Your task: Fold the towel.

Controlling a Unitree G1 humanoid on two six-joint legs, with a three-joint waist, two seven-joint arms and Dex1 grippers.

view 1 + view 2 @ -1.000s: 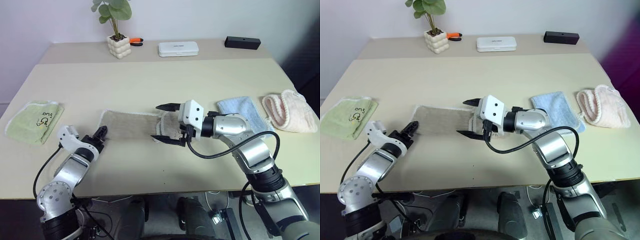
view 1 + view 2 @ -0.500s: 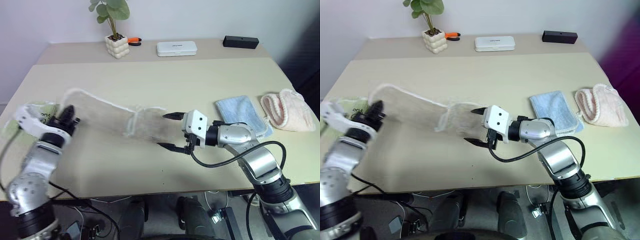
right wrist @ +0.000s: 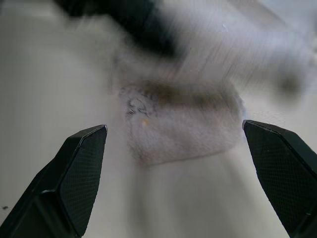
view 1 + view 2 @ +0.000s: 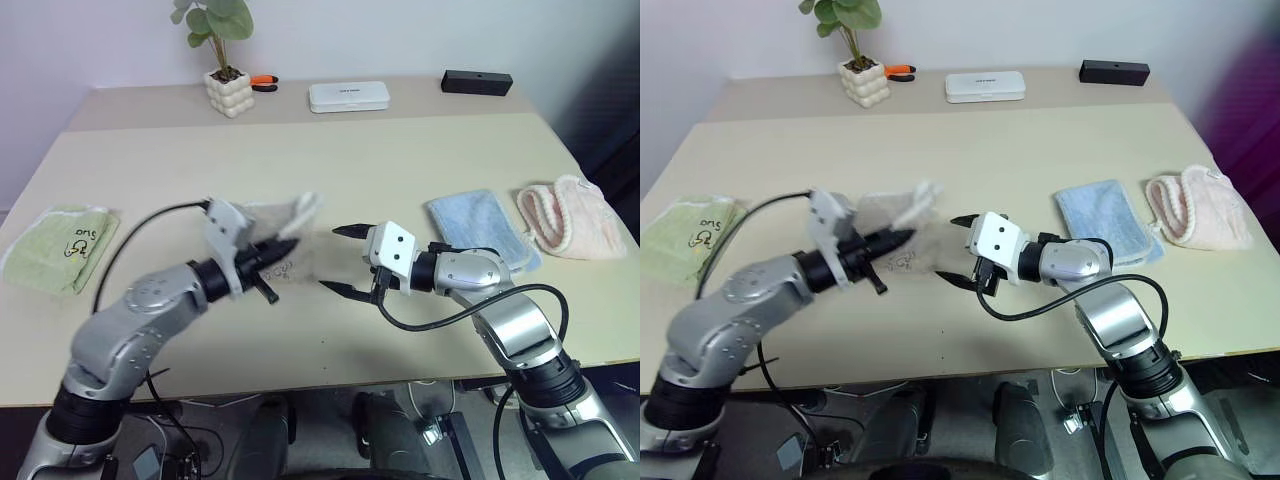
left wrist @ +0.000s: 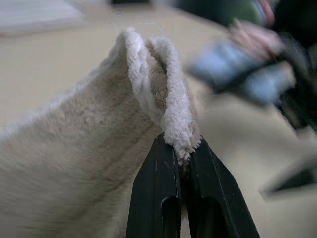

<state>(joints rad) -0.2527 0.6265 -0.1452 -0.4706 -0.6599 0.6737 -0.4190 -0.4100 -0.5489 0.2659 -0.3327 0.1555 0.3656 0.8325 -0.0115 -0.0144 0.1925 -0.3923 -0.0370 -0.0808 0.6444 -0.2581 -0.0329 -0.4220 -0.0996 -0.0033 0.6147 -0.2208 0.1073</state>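
Note:
The beige towel (image 4: 310, 252) lies bunched at the table's middle, its left end lifted and doubled over toward the right. My left gripper (image 4: 288, 243) is shut on that end's white-stitched edge. The left wrist view shows the fluffy edge (image 5: 168, 99) pinched between the black fingertips (image 5: 163, 163). My right gripper (image 4: 330, 258) hangs open just right of the towel, its fingers pointing left at it with nothing between them. In the right wrist view the towel (image 3: 198, 114) lies on the table beyond the wide-spread fingers (image 3: 74, 173).
A light green cloth (image 4: 60, 245) lies at the left edge. A light blue cloth (image 4: 480, 228) and a pink cloth (image 4: 575, 215) lie on the right. A potted plant (image 4: 228, 90), orange tool (image 4: 265, 82), white box (image 4: 348, 96) and black box (image 4: 477, 82) stand at the back.
My left gripper closed on the towel's left end, lifted it and swung it right over the rest of the towel, toward the right gripper. The right gripper stayed open and sank slightly.

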